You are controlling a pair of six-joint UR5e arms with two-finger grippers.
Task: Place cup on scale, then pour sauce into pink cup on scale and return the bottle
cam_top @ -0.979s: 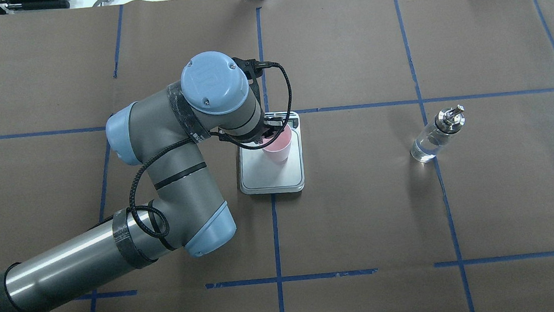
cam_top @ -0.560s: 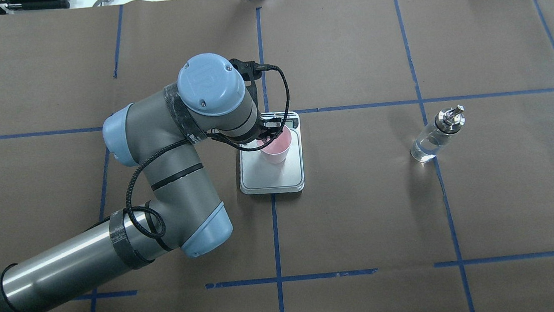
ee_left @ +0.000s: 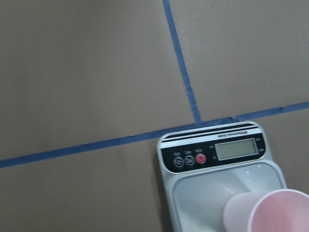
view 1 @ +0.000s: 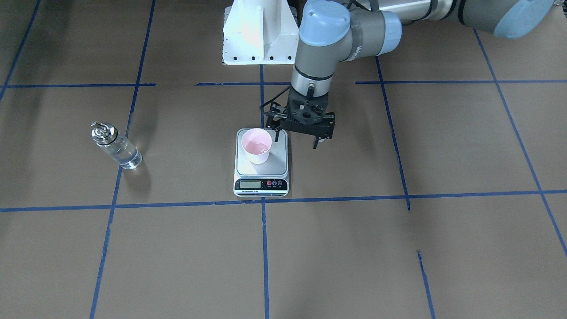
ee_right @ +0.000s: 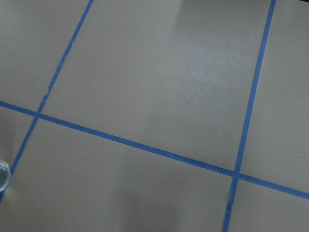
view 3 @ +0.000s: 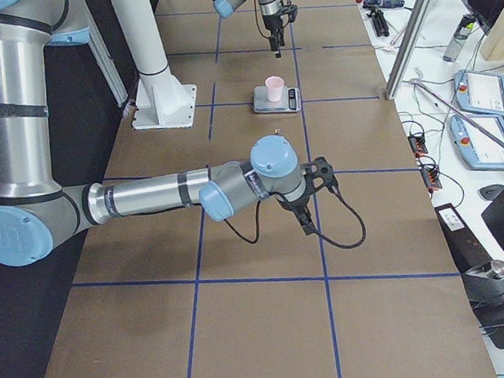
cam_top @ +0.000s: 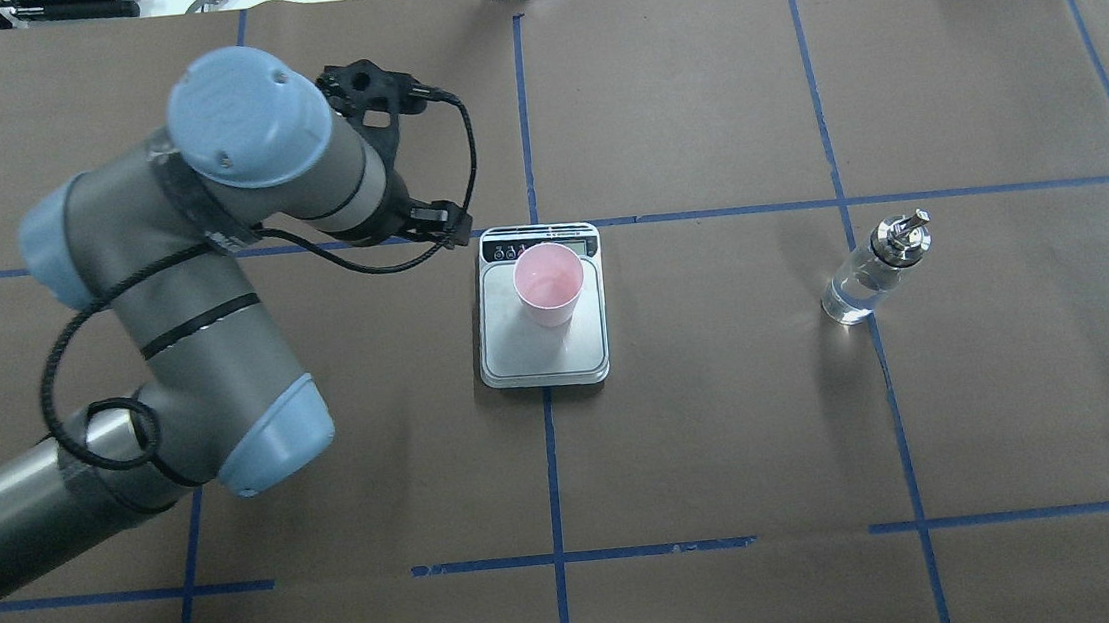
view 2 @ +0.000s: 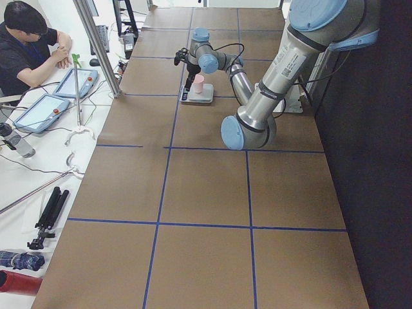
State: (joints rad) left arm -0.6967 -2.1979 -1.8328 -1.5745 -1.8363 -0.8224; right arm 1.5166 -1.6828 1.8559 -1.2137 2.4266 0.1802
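Cup (view 1: 256,146) stands upright on the scale (view 1: 280,165), toward the back of the steel platform. The display strip faces away from the robot. From the left wrist camera the cup's pink rim shows at the lower right, with the scale's buttons and screen just beyond it.

The left gripper (view 1: 296,138) hangs just beside the cup, at the scale's back edge on the robot's left. Its fingers are spread wide with nothing between them, and they are clear of the cup.

The bottle (view 1: 116,146) stands on the table (view 1: 398,243), well apart from the scale on the robot's right. Its metal spout cap is on, and the clear sauce (view 1: 127,156) shows through the glass.

The right gripper (view 3: 307,221) hangs high over the brown paper near the robot's right end of the table. It appears only in the side view, so I cannot tell whether its fingers are apart or together. A person (view 2: 26,45) sits at a desk beside the table.
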